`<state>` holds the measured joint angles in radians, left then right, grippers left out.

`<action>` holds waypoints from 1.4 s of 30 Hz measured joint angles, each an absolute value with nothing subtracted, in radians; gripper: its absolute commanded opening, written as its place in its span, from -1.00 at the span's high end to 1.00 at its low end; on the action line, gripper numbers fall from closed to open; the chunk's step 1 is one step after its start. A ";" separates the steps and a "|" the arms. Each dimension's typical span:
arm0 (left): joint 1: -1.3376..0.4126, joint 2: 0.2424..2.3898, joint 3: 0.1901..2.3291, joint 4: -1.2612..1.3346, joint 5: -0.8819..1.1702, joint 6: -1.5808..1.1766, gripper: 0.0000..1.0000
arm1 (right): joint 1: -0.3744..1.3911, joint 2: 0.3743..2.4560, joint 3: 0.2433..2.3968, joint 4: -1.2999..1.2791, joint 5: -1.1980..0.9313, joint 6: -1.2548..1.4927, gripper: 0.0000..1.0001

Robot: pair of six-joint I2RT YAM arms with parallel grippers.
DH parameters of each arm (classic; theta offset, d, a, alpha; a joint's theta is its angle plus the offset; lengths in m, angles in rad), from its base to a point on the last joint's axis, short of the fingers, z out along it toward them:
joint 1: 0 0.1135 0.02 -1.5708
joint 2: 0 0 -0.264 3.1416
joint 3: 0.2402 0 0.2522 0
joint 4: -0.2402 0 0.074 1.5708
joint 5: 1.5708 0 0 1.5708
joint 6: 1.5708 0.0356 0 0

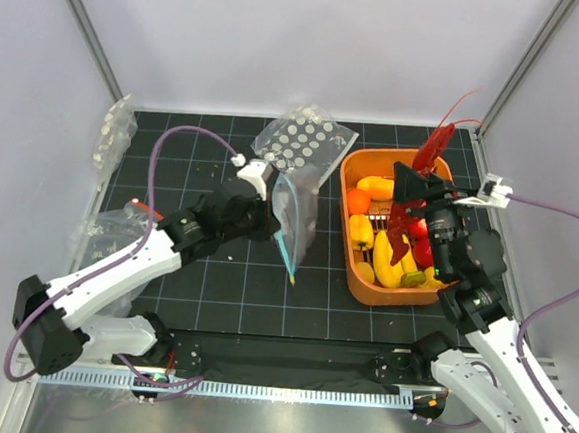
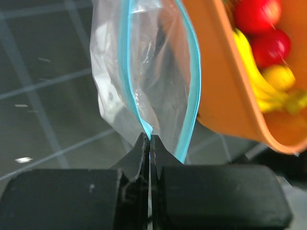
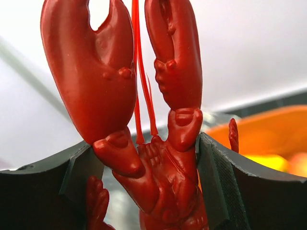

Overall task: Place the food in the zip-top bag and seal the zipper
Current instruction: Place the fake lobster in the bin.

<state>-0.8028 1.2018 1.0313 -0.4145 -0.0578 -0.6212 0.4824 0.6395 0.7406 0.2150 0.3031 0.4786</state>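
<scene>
Against the left wall lies a heap of clear bags (image 1: 116,133). The left claw (image 1: 269,220) is clenched on a corner of the mouth of the zip-top bag (image 1: 294,217), holding it up on the black grid mat (image 1: 204,280), just left of the basket. In the left wrist view the fingertips (image 2: 149,143) are pressed flat together on the plastic. The bag (image 2: 153,72) hangs from them with its mouth gaping. The two halves of the light-blue zipper (image 2: 125,72) stand apart, so the bag is unsealed. Behind it lies a clear bag with white dots (image 1: 305,143).

To the right is the orange basket (image 1: 403,298). It holds the banana bunch (image 1: 386,269), the small orange (image 1: 358,201), the mango-like piece (image 1: 376,186) and red apples (image 2: 256,14). The fruit is all in the basket and none shows in the bag.

Above the basket the right claw (image 1: 411,201) grasps a red toy lobster (image 1: 435,148) by its body. In the right wrist view the lobster (image 3: 163,182) sits between the two pads (image 3: 211,163), pincers pointing up.
</scene>
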 measured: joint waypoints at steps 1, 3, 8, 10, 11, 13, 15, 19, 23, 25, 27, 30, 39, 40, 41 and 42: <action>-0.803 1.171 1.022 -0.420 -0.119 -0.612 1.00 | 0.482 0.660 0.741 0.188 0.336 0.461 0.98; -0.803 1.107 1.004 -0.424 -0.225 -0.596 1.00 | 0.482 0.709 0.741 0.147 0.378 0.436 0.98; -0.803 0.966 0.958 -0.424 -0.434 -0.575 0.99 | 0.482 0.916 0.785 0.051 0.400 0.401 0.98; -0.803 0.946 0.954 -0.424 -0.484 -0.567 0.99 | 0.482 0.999 0.810 0.022 0.393 0.395 0.98; -0.803 0.944 0.953 -0.424 -0.504 -0.564 1.00 | 0.482 1.029 0.815 0.014 0.389 0.394 0.97; -0.803 0.949 0.952 -0.424 -0.536 -0.559 1.00 | 0.482 1.065 0.816 0.012 0.376 0.394 0.95; -0.803 0.962 0.951 -0.427 -0.563 -0.551 1.00 | 0.482 1.096 0.817 0.013 0.356 0.394 0.40; -0.803 1.017 0.952 -0.437 -0.614 -0.540 1.00 | 0.474 1.156 0.856 -0.003 0.283 0.396 -0.56; -0.803 1.079 0.952 -0.463 -0.642 -0.536 1.00 | 0.472 1.157 0.905 -0.062 0.278 0.402 -0.83; -0.803 1.097 0.952 -0.477 -0.649 -0.533 1.00 | 0.471 1.131 0.916 -0.095 0.309 0.403 -0.90; -0.803 1.099 0.952 -0.485 -0.657 -0.531 1.00 | 0.468 1.094 0.924 -0.130 0.343 0.406 -0.91; -0.803 1.096 0.952 -0.485 -0.673 -0.527 1.00 | 0.462 1.061 0.947 -0.184 0.381 0.416 -0.91; -0.803 1.039 0.942 -0.483 -0.701 -0.523 1.00 | 0.295 1.062 1.012 -0.443 0.530 0.550 -0.99; -0.803 1.033 0.940 -0.483 -0.701 -0.523 0.99 | 0.267 1.062 1.011 -0.465 0.522 0.567 -0.99; -0.803 1.029 0.939 -0.483 -0.701 -0.524 1.00 | 0.236 1.062 1.010 -0.491 0.517 0.587 -1.00; -0.803 1.028 0.939 -0.483 -0.701 -0.524 1.00 | 0.216 1.062 1.006 -0.512 0.509 0.603 -0.99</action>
